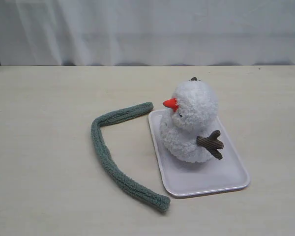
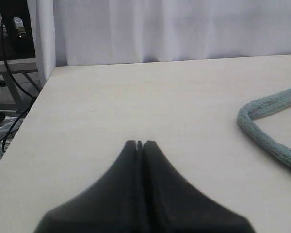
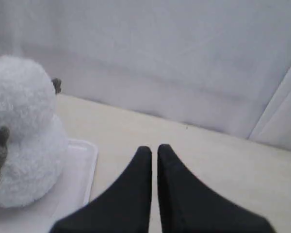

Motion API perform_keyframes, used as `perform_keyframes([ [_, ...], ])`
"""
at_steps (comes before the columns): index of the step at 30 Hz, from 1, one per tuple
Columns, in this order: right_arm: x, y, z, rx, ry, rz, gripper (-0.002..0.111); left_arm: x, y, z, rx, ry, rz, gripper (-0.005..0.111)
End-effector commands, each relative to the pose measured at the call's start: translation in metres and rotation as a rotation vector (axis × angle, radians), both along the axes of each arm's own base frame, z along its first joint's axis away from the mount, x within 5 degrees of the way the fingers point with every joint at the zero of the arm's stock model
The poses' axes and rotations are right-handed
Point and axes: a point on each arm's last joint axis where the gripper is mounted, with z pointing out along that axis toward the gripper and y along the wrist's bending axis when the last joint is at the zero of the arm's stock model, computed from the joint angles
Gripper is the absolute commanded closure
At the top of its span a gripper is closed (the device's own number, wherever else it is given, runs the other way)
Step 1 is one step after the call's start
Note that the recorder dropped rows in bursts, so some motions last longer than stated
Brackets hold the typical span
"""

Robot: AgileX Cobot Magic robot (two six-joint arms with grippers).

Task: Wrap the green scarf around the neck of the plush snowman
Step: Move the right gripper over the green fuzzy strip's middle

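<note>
The plush snowman sits upright on a white tray, orange nose pointing left, one brown twig arm toward the front. Its neck is bare white fluff. The green scarf lies flat on the table left of the tray, bent in a wide V; one end almost touches the tray's far left corner, the other lies off its near left corner. Neither gripper shows in the exterior view. My left gripper is shut and empty, well apart from the scarf. My right gripper is shut and empty well to the right of the snowman.
A white curtain hangs along the table's far edge. In the left wrist view the table's side edge drops off to cables and equipment. The tray's rim lies well away from the right gripper.
</note>
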Motion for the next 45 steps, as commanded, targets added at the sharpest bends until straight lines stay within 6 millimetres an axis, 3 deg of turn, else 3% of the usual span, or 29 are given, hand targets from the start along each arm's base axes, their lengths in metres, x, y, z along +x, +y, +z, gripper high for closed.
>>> perform_keyframes([
  [1, 0.0, 0.002, 0.013, -0.042, -0.149, 0.027, 0.104, 0.0, 0.0, 0.0, -0.012, -0.01, 0.006, 0.107],
  [4, -0.003, 0.006, 0.027, 0.008, -0.312, 0.062, 0.104, 0.0, 0.0, 0.0, -0.012, -0.01, 0.006, 0.107],
  [9, -0.01, 0.004, 0.047, 0.605, -0.51, 0.165, 0.104, 0.0, 0.0, 0.0, -0.012, -0.01, 0.006, 0.107],
  [12, -0.013, 0.005, 0.055, 0.648, -0.56, 0.212, 0.104, 0.0, 0.0, 0.0, -0.012, -0.01, 0.006, 0.107],
  [14, -0.019, 0.005, 0.084, 0.658, -0.44, 0.169, 0.096, 0.0, 0.0, 0.0, -0.012, -0.01, 0.006, 0.107],
  [19, -0.017, -0.003, 0.154, 0.521, -0.135, -0.029, 0.051, 0.0, 0.0, 0.0, -0.01, -0.01, 0.006, 0.107],
  [20, -0.014, -0.001, 0.17, 0.474, -0.058, -0.024, 0.049, 0.0, 0.0, 0.0, -0.01, -0.01, 0.006, 0.107],
  [23, 0.0, 0.011, 0.188, 0.431, 0.129, 0.067, 0.049, 0.0, 0.0, 0.0, -0.01, -0.01, 0.006, 0.107],
  [26, 0.031, 0.043, 0.206, 0.437, 0.291, 0.398, 0.05, 0.0, 0.0, 0.0, -0.01, -0.01, 0.006, 0.107],
  [28, 0.043, 0.064, 0.201, 0.461, 0.357, 0.659, 0.053, 0.0, 0.0, 0.0, -0.01, -0.01, 0.006, 0.107],
  [30, 0.056, 0.074, 0.185, 0.493, 0.451, 0.79, 0.053, 0.0, 0.0, 0.0, -0.01, -0.01, 0.006, 0.107],
  [41, 0.107, 0.064, 0.11, 0.417, 0.686, 0.585, 0.053, 0.0, 0.0, 0.0, -0.01, -0.01, 0.006, 0.107],
  [45, 0.116, 0.086, 0.1, 0.34, 0.694, 0.616, 0.055, 0.0, 0.0, 0.0, -0.012, -0.01, 0.006, 0.107],
])
